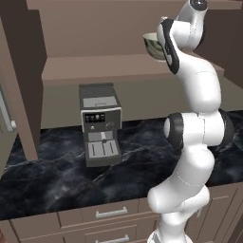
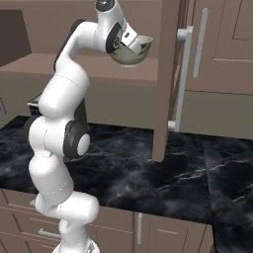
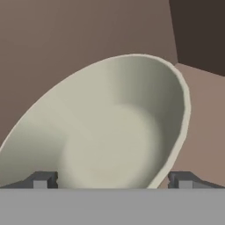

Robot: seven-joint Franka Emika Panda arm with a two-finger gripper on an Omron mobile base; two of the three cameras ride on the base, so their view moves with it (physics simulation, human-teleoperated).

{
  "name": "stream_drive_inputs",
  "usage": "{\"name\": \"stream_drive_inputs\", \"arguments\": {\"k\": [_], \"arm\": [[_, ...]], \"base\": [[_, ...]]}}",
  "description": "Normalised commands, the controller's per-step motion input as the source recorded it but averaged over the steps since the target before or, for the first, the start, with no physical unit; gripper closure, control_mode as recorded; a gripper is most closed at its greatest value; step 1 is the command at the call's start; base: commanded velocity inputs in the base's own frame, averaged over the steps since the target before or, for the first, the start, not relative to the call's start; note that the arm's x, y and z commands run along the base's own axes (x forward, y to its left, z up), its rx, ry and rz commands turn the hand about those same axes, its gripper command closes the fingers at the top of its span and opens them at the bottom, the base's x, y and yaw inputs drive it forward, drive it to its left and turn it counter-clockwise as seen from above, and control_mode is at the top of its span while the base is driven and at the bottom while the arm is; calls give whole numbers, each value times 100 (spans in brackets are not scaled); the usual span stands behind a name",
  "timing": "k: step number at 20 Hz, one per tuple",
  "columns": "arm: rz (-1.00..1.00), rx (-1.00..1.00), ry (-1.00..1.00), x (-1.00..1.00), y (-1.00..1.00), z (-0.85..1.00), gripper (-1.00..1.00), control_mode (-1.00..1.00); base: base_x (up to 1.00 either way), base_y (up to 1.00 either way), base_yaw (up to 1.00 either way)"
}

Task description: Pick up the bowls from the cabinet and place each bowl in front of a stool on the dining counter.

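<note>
The cream bowl (image 2: 129, 51) is held above the brown cabinet (image 1: 118, 66) shelf. The fingers (image 3: 112, 179) stand wide around it. Below at 6 o'clock, a grey coffee machine (image 1: 99, 124) stands on the black table (image 2: 163, 173).

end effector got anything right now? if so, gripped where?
Bowl held. The end effector has closed on the cream-white bowl above the cabinet shelf. The pads clamp its rim.
</note>
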Motion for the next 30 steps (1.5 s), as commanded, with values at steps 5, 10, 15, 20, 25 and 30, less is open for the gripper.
{"name": "stream_drive_inputs", "arguments": {"k": [5, 10, 15, 20, 25, 30], "arm": [[0, 0, 0, 20, -2, -3, -100, -100], [0, 0, 0, 0, -3, -20, -100, -100], [0, 0, 0, 0, -7, -33, -100, -100], [0, 0, 0, 0, -3, -30, 100, -100], [0, 0, 0, 0, 0, -3, 100, -100], [0, 0, 0, -31, 0, 0, 100, -100]], "base": [[0, 0, 0], [0, 0, 0], [0, 0, 0], [0, 0, 0], [0, 0, 0], [0, 0, 0]]}}
